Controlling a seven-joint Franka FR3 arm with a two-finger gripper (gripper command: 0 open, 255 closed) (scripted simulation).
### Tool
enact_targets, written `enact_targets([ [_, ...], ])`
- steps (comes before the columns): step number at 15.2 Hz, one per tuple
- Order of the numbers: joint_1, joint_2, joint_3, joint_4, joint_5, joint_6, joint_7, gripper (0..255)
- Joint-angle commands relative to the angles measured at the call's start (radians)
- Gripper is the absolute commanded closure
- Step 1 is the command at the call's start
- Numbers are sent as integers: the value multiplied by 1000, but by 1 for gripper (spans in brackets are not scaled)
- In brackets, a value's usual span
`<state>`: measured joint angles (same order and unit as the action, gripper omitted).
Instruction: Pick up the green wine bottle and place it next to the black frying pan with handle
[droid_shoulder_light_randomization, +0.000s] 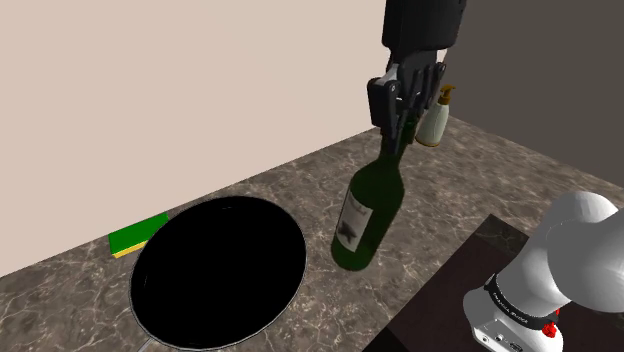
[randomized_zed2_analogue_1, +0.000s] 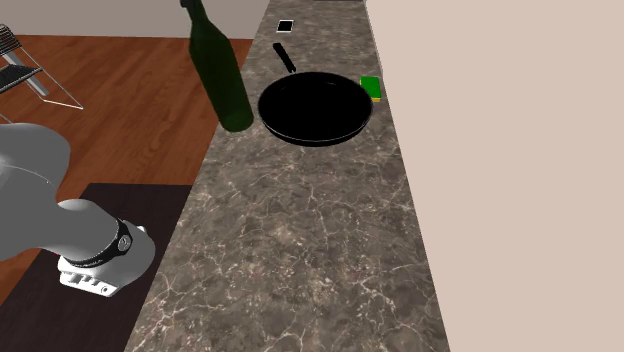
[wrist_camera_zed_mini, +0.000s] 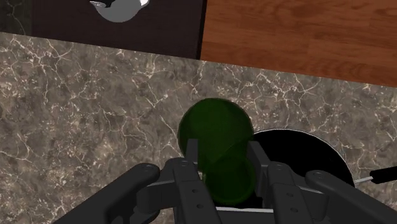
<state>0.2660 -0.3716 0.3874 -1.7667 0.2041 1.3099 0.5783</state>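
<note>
A dark green wine bottle (droid_shoulder_light_randomization: 365, 215) with a pale label hangs tilted, its base low over the marbled counter (droid_shoulder_light_randomization: 290, 185). My gripper (droid_shoulder_light_randomization: 402, 122) is shut on its neck from above. The round black frying pan (droid_shoulder_light_randomization: 218, 272) lies just beside the bottle, toward the shoulder view's left. In the second exterior view the bottle (randomized_zed2_analogue_1: 222, 75) stands at the counter's edge, left of the pan (randomized_zed2_analogue_1: 315, 107), whose handle (randomized_zed2_analogue_1: 286, 57) points away. In the wrist view my gripper (wrist_camera_zed_mini: 224, 162) clasps the bottle (wrist_camera_zed_mini: 214, 126) between its fingers (wrist_camera_zed_mini: 191, 156), with the pan (wrist_camera_zed_mini: 299, 159) right behind.
A green and yellow sponge (droid_shoulder_light_randomization: 138, 236) lies against the wall beyond the pan. A small soap dispenser (droid_shoulder_light_randomization: 437, 115) stands behind my gripper. A little white-framed item (randomized_zed2_analogue_1: 285, 26) sits past the pan handle. Wooden floor (randomized_zed2_analogue_1: 120, 90) drops off beside the counter's edge; my stand (droid_shoulder_light_randomization: 450, 300) adjoins it.
</note>
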Motion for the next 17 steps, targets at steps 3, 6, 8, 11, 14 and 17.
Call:
enact_targets([
  [3,29,-8,67,4,37,6,100,255],
  [6,53,4,134,27,63,12,194,255],
  [8,55,-9,133,-12,68,39,187,255],
  [11,58,-26,134,-67,74,77,177,255],
  [14,61,-40,135,-119,79,116,169,255],
  [17,64,-53,138,-170,85,154,161,255],
])
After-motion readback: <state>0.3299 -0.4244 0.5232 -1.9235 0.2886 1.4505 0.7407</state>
